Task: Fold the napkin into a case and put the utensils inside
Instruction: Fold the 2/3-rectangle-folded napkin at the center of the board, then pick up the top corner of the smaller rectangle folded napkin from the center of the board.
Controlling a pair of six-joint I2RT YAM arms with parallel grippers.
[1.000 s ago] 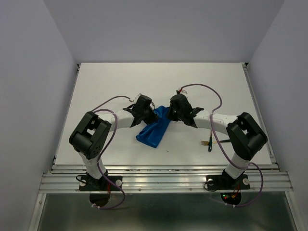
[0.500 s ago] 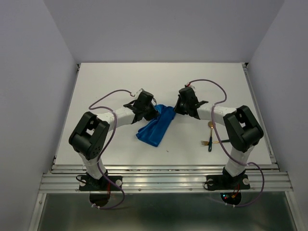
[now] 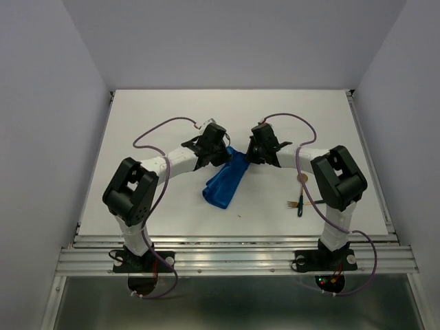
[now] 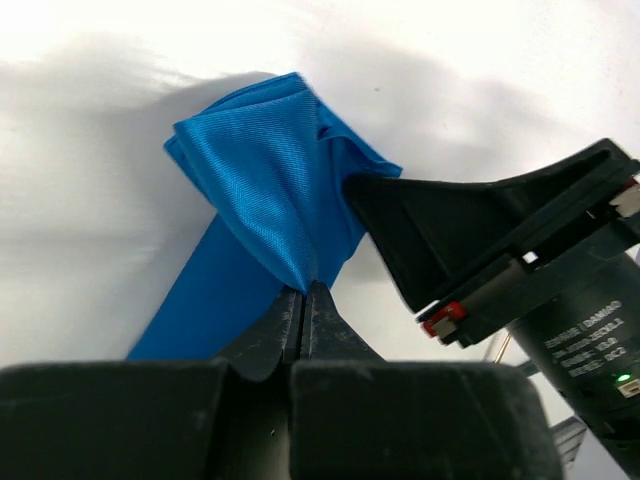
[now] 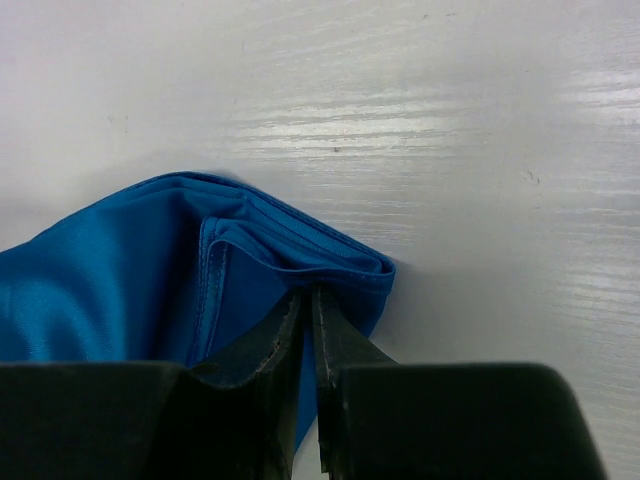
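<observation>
Blue napkin, bunched into a long loose fold, lies mid-worktop, slanting from near-left to far-right. We note the left end effector pinched together on a ridge of cloth at the far end. The right end effector is clamped on the layered edge just beside it. Fork and spoon lie well apart from the cloth, by the right arm.
</observation>
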